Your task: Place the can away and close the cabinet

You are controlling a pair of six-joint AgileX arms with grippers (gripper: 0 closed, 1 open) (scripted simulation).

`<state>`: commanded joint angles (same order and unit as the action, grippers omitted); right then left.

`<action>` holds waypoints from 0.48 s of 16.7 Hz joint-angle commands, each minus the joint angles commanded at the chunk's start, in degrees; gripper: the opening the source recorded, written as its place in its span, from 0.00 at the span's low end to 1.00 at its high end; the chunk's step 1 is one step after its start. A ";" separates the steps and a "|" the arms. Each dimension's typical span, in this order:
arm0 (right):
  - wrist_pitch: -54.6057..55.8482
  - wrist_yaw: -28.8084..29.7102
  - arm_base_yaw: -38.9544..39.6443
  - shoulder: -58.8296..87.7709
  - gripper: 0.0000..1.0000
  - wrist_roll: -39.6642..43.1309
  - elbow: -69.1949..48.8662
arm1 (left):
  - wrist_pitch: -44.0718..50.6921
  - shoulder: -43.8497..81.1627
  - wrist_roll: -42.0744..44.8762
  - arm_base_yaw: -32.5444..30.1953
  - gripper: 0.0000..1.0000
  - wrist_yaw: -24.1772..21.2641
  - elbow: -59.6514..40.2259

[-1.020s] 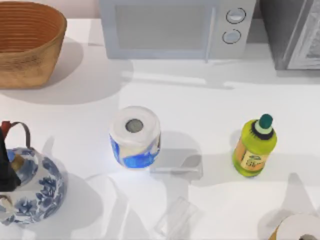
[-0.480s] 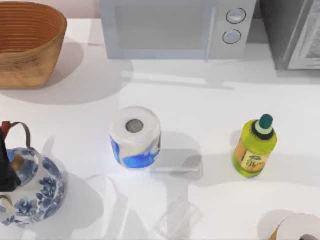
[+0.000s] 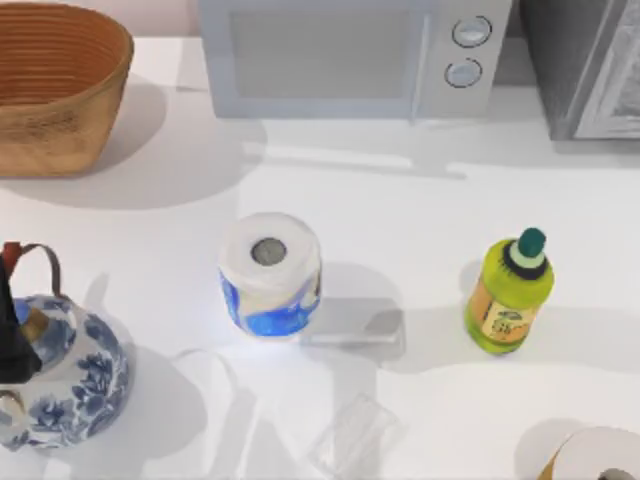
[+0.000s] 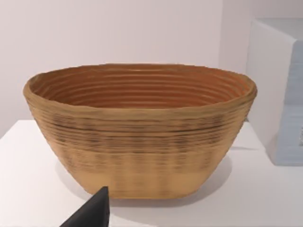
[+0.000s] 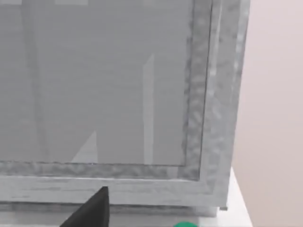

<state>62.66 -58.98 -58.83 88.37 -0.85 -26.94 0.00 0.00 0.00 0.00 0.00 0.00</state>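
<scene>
The cabinet (image 3: 590, 65) stands at the tabletop's (image 3: 380, 200) far right corner, just beside the microwave (image 3: 350, 55). In the right wrist view its grey framed door (image 5: 104, 85) faces the camera; we cannot tell whether it is fully closed. A green cap (image 5: 185, 224) peeks in at the lower edge of that view.

At the far left sits the basket (image 3: 55, 85), upright and well apart from the microwave. The left wrist view looks at the basket from the side, with the room's pale wall behind it.

Near the middle of the tabletop stands a paper roll (image 3: 270, 272) in a blue wrapper, on end with its core hole up. To its right, well apart, a green bottle (image 3: 508, 292) stands upright. At the near left a blue-and-white teapot (image 3: 65, 370) is cut by the frame edge. A clear object (image 3: 350, 435) lies near the front edge, between teapot and bottle. A white round thing (image 3: 600, 455) shows partly at the near right corner; we cannot tell what it is.

Of the left gripper (image 4: 92, 213) and the right gripper (image 5: 92, 210) we see a single dark tip each, so we cannot tell whether either pair of jaws is apart or together.
</scene>
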 joint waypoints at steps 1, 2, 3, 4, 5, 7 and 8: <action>-2.94 -0.44 -0.09 -0.15 1.00 0.05 -2.88 | 0.00 0.00 0.00 0.00 1.00 0.00 0.00; -6.50 -0.93 -0.19 -0.31 1.00 0.05 -6.32 | 0.00 0.00 0.00 0.00 1.00 0.00 0.00; -10.69 -1.43 -0.31 -0.48 1.00 -0.01 -10.27 | 0.00 0.00 0.00 0.00 1.00 0.00 0.00; -15.45 -1.90 -0.41 -0.69 1.00 -0.10 -14.61 | 0.00 0.00 0.00 0.00 1.00 0.00 0.00; -20.80 -2.30 -0.50 -0.99 1.00 -0.22 -19.22 | 0.00 0.00 0.00 0.00 1.00 0.00 0.00; -32.93 -2.87 -0.62 -1.87 1.00 -0.49 -28.86 | 0.00 0.00 0.00 0.00 1.00 0.00 0.00; -39.35 -3.03 -0.67 -2.45 1.00 -0.60 -33.78 | 0.00 0.00 0.00 0.00 1.00 0.00 0.00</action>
<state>23.31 -62.01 -59.49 85.92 -1.45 -60.72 0.00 0.00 0.00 0.00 0.00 0.00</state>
